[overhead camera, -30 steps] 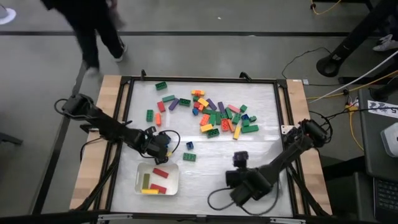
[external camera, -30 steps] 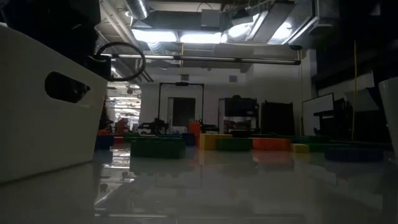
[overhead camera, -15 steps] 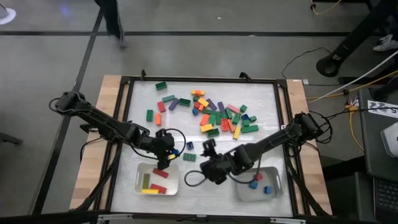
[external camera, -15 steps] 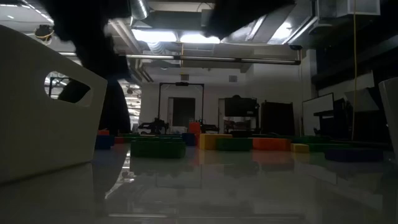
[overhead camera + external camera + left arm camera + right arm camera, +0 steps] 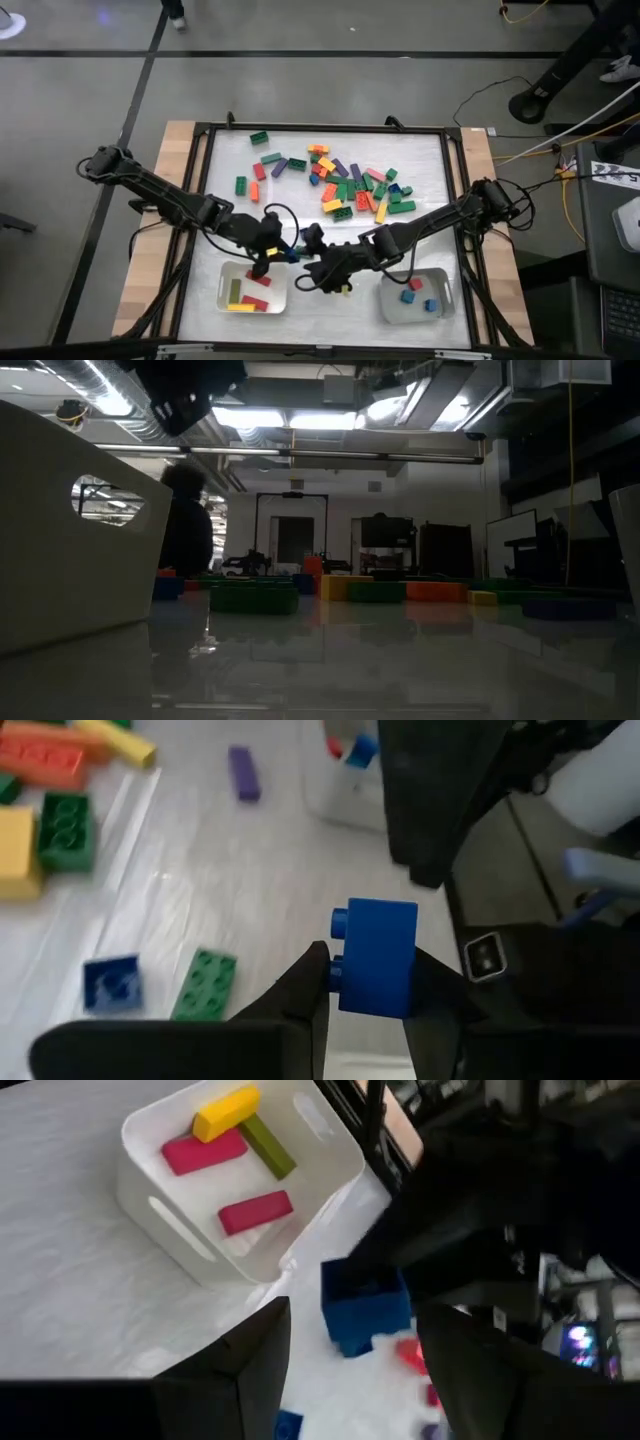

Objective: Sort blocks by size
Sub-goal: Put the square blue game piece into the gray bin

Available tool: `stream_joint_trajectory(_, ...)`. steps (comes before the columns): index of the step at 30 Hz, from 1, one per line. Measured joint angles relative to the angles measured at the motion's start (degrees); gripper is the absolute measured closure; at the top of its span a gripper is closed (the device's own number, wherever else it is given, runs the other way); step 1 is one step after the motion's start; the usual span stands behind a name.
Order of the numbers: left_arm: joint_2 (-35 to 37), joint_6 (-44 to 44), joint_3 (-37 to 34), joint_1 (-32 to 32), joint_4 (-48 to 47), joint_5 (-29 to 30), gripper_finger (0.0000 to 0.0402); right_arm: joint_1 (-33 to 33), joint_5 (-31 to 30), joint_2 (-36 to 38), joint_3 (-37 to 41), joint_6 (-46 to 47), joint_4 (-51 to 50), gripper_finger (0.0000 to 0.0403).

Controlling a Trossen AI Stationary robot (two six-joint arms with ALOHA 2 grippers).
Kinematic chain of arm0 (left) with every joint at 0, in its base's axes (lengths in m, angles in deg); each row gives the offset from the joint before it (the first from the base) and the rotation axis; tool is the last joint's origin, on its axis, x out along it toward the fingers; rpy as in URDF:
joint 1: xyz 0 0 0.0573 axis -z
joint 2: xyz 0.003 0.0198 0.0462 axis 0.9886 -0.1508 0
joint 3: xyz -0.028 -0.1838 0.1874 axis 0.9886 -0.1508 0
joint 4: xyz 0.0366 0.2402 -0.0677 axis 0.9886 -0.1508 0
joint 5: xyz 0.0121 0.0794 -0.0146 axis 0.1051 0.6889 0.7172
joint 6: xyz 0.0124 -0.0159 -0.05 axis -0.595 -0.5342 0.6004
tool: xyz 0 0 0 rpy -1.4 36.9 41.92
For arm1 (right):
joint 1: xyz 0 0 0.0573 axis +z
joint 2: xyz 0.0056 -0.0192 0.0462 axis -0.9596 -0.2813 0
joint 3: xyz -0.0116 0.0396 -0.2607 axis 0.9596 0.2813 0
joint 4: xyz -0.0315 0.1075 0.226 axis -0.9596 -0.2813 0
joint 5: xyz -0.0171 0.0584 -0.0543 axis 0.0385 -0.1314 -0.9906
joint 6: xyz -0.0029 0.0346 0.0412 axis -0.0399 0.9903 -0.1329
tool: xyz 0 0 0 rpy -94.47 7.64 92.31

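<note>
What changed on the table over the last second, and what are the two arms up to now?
The right gripper swung from the near right corner across to the middle and now faces the left gripper, which lifted well up and holds a small blue block out toward it. That uncovered the right tray. The right jaws are open just short of the block, not yet gripping. The block pile and left tray with its long blocks stayed put.
</note>
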Motion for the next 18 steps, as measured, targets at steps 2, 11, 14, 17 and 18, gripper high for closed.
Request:
stream_joint_trajectory(2,0.0,-0.7,0.0,0.0,1.5,-0.8,0.0322,0.0,1.3,0.0,0.0,-2.3,0.2,0.0185)
stream_joint_trajectory(11,0.0,-0.8,0.0,0.0,2.9,-2.3,0.0321,0.0,1.0,0.0,0.0,-4.5,1.6,0.0185)
stream_joint_trajectory(14,0.0,-0.7,0.0,0.0,3.4,-2.3,0.0319,0.1,-0.8,0.0,0.0,-5.7,2.6,0.0185)
stream_joint_trajectory(17,0.0,-0.6,0.0,0.1,3.5,-2.2,0.0319,0.1,-3.4,0.0,0.0,-6.4,3.2,0.0185)
stream_joint_trajectory(18,0.0,-0.6,0.0,0.1,3.4,-2.2,0.0320,0.1,-3.4,0.0,0.0,-6.9,3.2,0.0185)
